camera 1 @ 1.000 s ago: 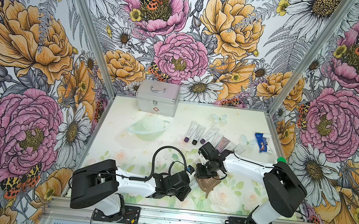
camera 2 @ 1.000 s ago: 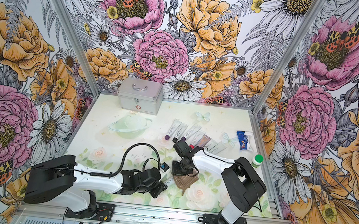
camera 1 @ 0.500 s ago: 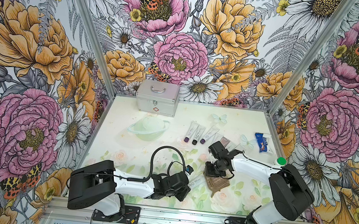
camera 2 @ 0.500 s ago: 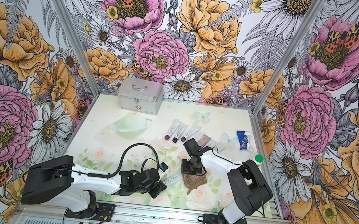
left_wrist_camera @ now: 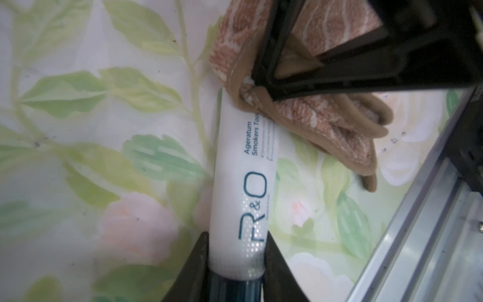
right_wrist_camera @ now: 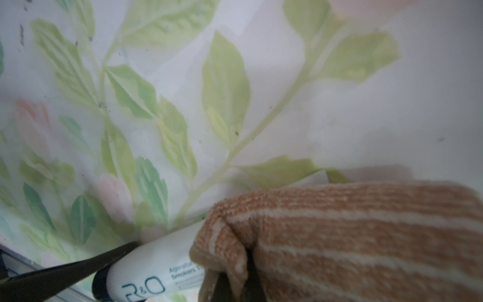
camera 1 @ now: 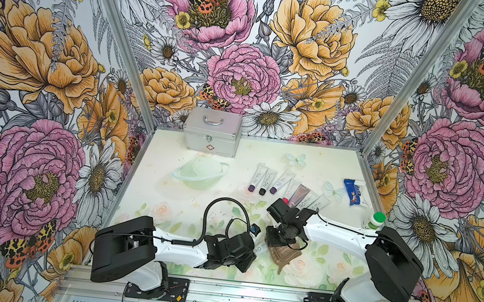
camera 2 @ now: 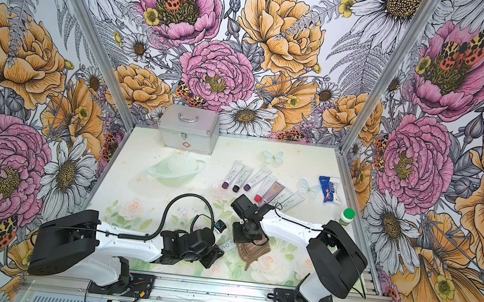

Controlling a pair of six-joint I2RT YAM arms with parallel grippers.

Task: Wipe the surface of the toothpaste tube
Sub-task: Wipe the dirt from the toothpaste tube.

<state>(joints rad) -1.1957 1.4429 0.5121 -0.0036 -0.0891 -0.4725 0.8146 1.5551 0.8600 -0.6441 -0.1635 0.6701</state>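
A white toothpaste tube with teal "R&O" lettering lies on the flowered mat near the front edge. My left gripper is shut on its dark cap end. In both top views only a short piece of the tube shows, between the left gripper and the cloth. A brown striped cloth is bunched over the tube's far end. My right gripper is shut on this cloth and presses it down onto the tube.
A row of several other tubes lies behind the right arm. A silver case stands at the back, with a pale green shape printed on the mat in front of it. A blue packet and a green-capped bottle sit at the right. The metal front rail runs close by.
The right gripper and cloth slid right along the tube, then back left and nearer the front. The left gripper has stayed in place, holding the tube.
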